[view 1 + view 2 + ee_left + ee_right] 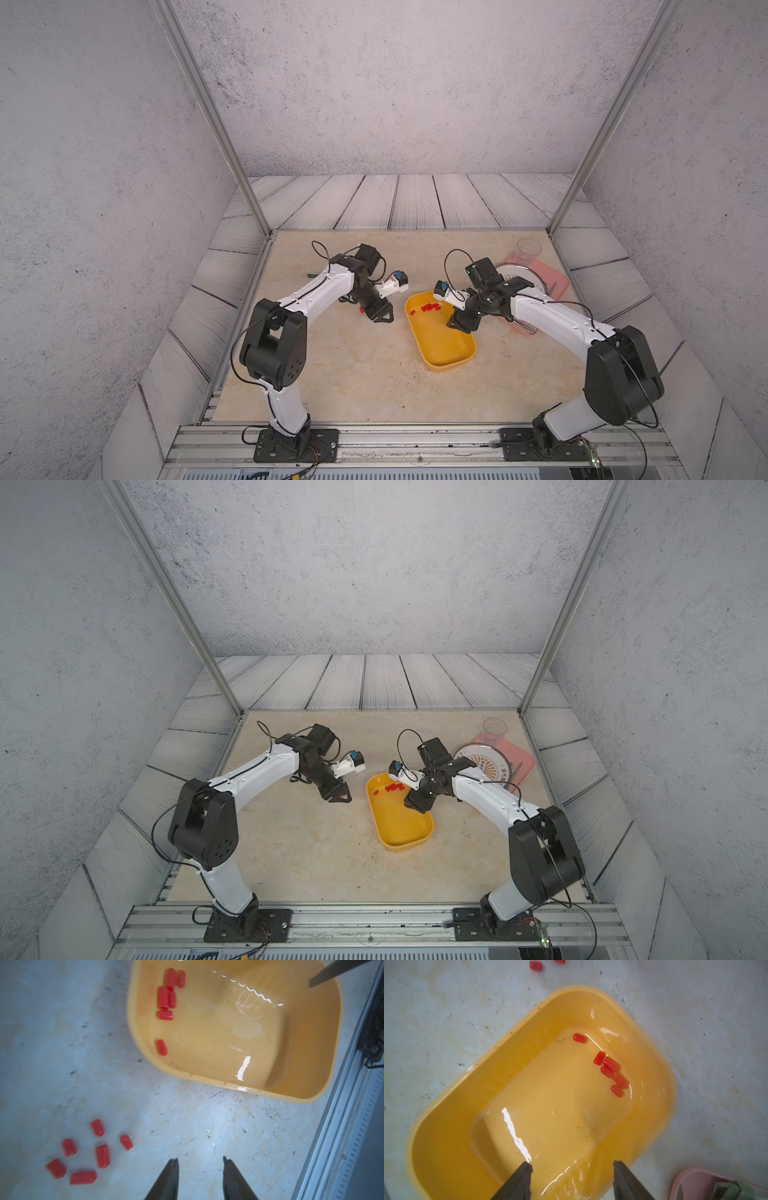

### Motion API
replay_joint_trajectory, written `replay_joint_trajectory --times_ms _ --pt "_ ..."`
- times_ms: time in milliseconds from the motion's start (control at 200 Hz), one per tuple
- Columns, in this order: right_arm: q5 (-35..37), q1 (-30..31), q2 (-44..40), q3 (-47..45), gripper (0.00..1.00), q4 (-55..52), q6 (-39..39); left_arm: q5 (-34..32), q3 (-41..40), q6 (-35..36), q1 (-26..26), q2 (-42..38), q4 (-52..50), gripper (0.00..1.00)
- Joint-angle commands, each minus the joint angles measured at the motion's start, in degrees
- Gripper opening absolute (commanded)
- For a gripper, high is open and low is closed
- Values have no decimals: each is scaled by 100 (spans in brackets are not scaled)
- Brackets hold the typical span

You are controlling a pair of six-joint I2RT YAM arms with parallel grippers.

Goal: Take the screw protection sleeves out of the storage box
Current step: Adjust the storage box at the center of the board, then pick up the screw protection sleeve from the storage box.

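The shallow yellow-orange plastic storage box (446,349) with rounded corners rests on the beige marbled counter (353,374), between the two arms and nearer the right one. Six small bright red cylindrical screw protection sleeves (611,1065) lie inside it at its far end: five clustered and touching, one just apart. Six more screw protection sleeves (102,1156) lie loose on the counter beside the box, near the left fingers (172,1172). The left fingers stand parted over bare counter and grip nothing. The right fingers (523,1176) stand well parted above the box, near its wall on the right arm's side, also empty. A flat pink tray (557,282) sits behind the right arm
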Motion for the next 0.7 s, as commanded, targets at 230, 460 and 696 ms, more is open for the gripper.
replay_joint_trajectory --times_ms 230,460,696 --pt "1264 392 1603 1418 56 -776 -1200 -488 297 -310 363 25 -182 42" --pt "1322 403 2354 2077 48 -1058 -1534 -527 294 -371 473 10 -124 46" --pt "1475 407 2803 2420 44 -1100 -1654 -512 257 -343 487 -17 -128 46"
